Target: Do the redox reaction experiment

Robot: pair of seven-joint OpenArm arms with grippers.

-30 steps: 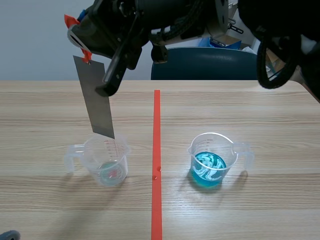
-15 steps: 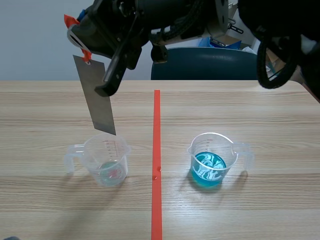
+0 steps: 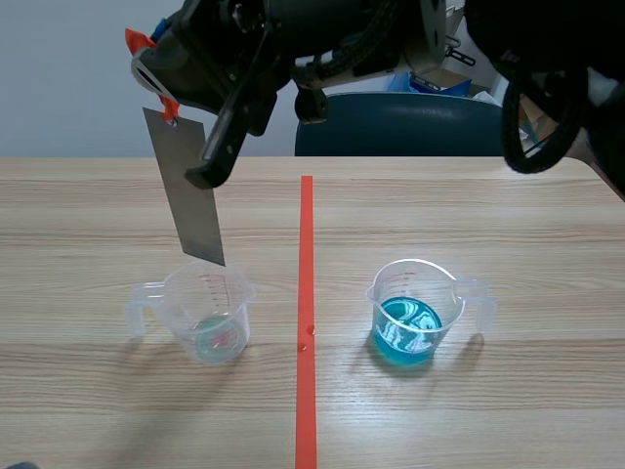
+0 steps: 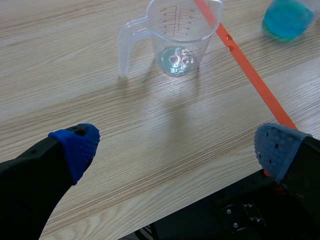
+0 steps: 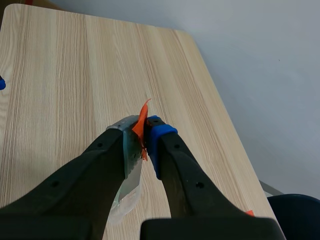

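A grey metal strip (image 3: pixel 190 191) with an orange tab at its top hangs tilted from my right gripper (image 3: pixel 161 98), which is shut on its upper end. That arm reaches in from the right, across the top of the scene. In the right wrist view the strip's orange tab is pinched between the pads of the right gripper (image 5: pixel 141 135). The strip's lower end hangs just above the rim of a clear beaker (image 3: pixel 208 313) holding a little pale liquid. A second beaker (image 3: pixel 410 315) holds blue liquid. My left gripper (image 4: pixel 175 145) is open over bare table, short of the clear beaker (image 4: pixel 177 35).
An orange tape line (image 3: pixel 306 293) runs down the table between the two beakers, with small droplets on it. A dark blue chair (image 3: pixel 400 125) stands behind the far edge. The blue beaker (image 4: pixel 289 17) lies beyond the tape in the left wrist view.
The strip's lower end has only swayed slightly at the clear beaker's rim. The beakers have not moved.
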